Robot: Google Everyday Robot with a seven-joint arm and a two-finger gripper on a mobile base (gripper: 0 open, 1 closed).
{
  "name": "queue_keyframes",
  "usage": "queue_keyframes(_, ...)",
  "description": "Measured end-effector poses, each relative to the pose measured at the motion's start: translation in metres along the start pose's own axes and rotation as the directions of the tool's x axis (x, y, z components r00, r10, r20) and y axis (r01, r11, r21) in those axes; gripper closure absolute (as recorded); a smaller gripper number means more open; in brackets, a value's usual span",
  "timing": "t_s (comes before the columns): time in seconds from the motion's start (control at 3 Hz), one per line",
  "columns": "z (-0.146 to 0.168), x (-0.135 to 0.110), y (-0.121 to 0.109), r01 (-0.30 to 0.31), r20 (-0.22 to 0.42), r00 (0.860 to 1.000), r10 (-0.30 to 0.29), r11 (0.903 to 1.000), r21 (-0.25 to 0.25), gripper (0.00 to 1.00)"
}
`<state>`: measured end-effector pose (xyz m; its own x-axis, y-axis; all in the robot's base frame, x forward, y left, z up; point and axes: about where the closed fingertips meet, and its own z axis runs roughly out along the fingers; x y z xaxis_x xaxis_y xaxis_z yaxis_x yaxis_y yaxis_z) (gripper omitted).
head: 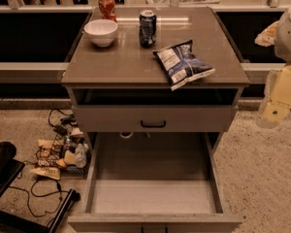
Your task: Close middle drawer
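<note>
At the far left, a black stand (pixel 1 165) is sitting on the speckled floor, with black cables (pixel 43 191) trailing from it. Just beside the cabinet's left side, a small heap of bottles and packets (pixel 63 154) is lying on the floor.

On the cabinet top (pixel 121 64), a white bowl (pixel 101 32) is standing near the back left corner, with a red can (pixel 107 7) standing upright behind it at the rear edge. A dark can (pixel 147 28) is standing upright to the right of the bowl, apart from it. Further right, a blue and white chip bag (pixel 183 63) is lying flat, its lower corner hanging over the front edge.

Below the top, the top drawer (pixel 111 119) is sticking out slightly, showing a dark gap above its front. Under it, the middle drawer (pixel 153 195) is standing pulled far out toward the camera, its long pale tray lying bare and its front (pixel 106 223) reaching the bottom of the view.

At the right edge, the gripper (pixel 272 111) is hanging beside the cabinet above the level of its top, well apart from the middle drawer and touching nothing. It is fully open and holding nothing.
</note>
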<state>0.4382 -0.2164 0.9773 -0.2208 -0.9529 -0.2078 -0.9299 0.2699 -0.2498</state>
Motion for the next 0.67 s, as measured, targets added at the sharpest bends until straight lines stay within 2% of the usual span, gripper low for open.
queue_keyframes(0.33, 0.0, 0.0, 0.0, 0.0, 0.0, 1.0, 0.0, 1.0, 0.0, 0.0)
queue_keyframes(0.67, 0.021, 0.015, 0.024, -0.027, 0.056, 0.998, 0.026, 0.9995, 0.016, 0.0)
